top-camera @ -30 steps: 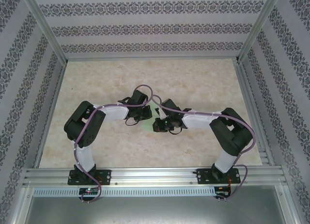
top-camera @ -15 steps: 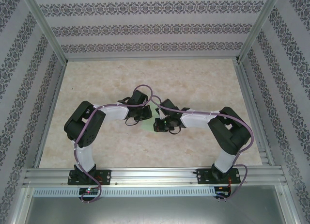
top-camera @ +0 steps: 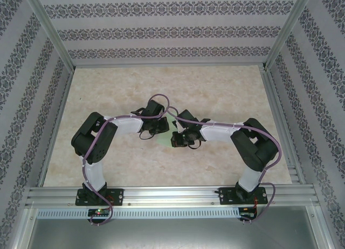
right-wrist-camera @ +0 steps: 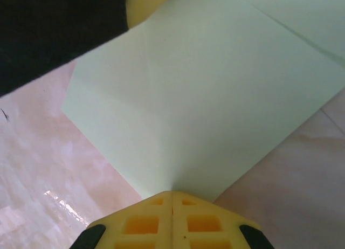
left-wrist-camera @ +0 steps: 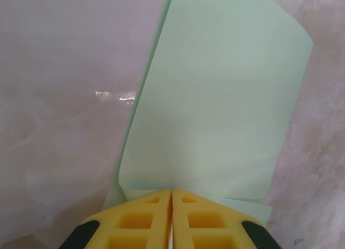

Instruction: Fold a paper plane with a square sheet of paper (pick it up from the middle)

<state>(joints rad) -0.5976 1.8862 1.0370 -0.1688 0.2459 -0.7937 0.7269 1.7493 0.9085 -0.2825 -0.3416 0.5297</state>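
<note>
Left end effector (left-wrist-camera: pixel 171 195) pinching square sheet of paper (left-wrist-camera: pixel 215 98) (seemingly folded), right end effector (right-wrist-camera: pixel 172 196) clamped on its corner

Bright, even, diffuse light fills the overhead view; shadows on the worktop (top-camera: pixel 215 87) are faint and soft. In both wrist views its glossy surface throws small white glare patches, and colours look slightly washed.

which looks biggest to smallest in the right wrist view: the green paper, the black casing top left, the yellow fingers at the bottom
1. green paper: clearly largest
2. black casing and yellow fingers: about alike; both sit close to the lens and are cut off by the frame, so not ranked
</note>
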